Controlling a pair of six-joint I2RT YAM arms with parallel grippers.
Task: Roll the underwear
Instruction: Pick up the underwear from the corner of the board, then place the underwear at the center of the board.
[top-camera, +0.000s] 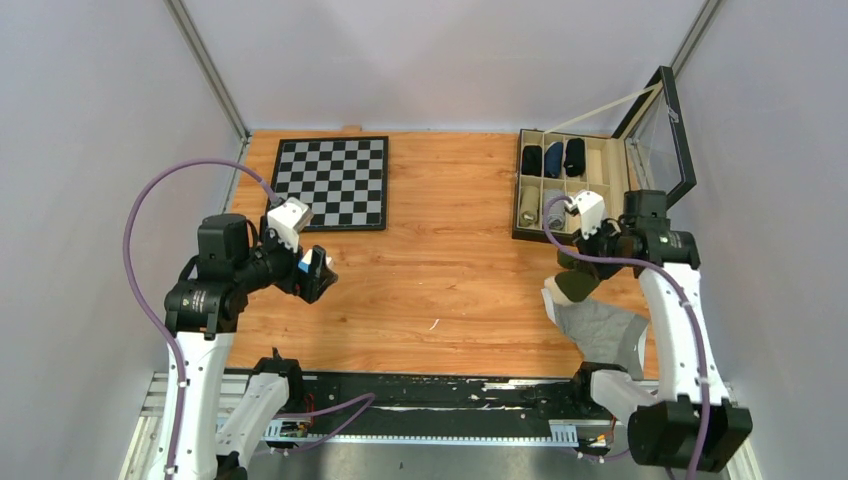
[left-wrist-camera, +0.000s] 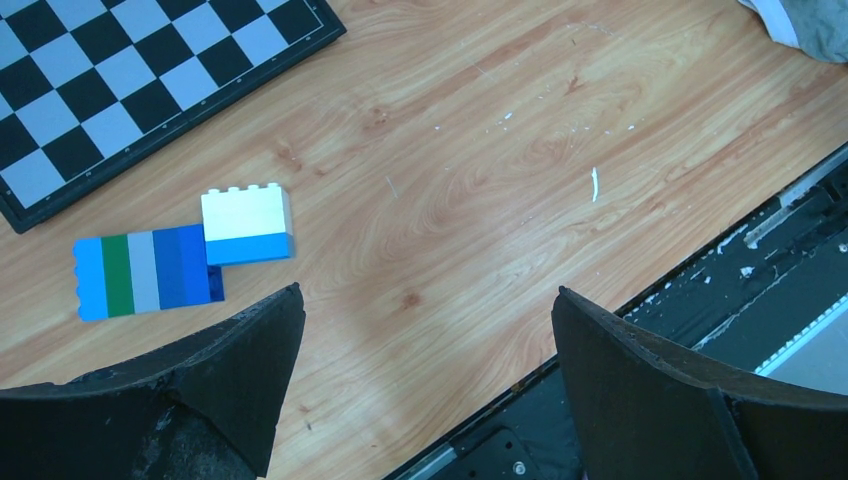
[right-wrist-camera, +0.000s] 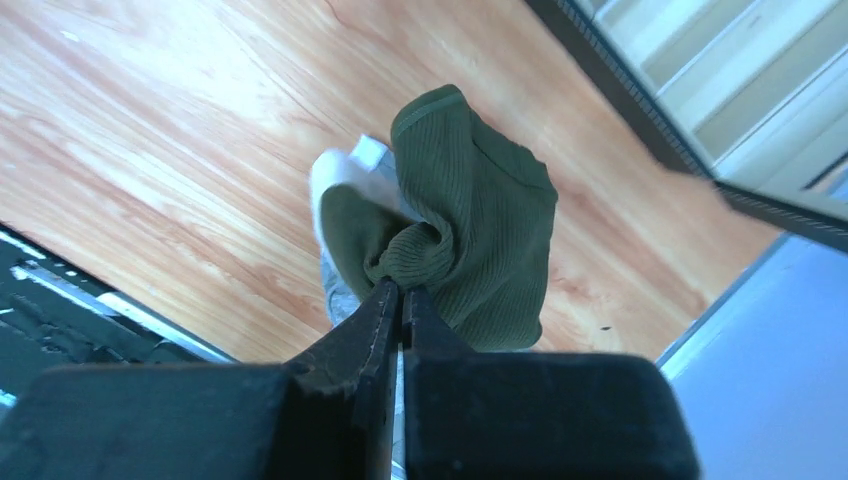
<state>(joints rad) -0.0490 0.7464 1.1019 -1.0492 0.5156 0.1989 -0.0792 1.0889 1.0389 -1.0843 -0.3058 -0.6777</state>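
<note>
Your right gripper (right-wrist-camera: 402, 296) is clamped on the green underwear (right-wrist-camera: 470, 225), bunched at its tips, above the grey underwear (top-camera: 605, 330) on the worktop (left-wrist-camera: 480, 180). Your left gripper (left-wrist-camera: 428, 300) gapes wide, empty.

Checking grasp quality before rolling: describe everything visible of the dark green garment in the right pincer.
The green underwear is olive, ribbed knit fabric, bunched and crumpled, not rolled. The right pincer is shut on a twisted fold of it, and it appears lifted off the wooden table. Below it, near the table's right front, lies a grey garment; whether they touch cannot be told.
</note>
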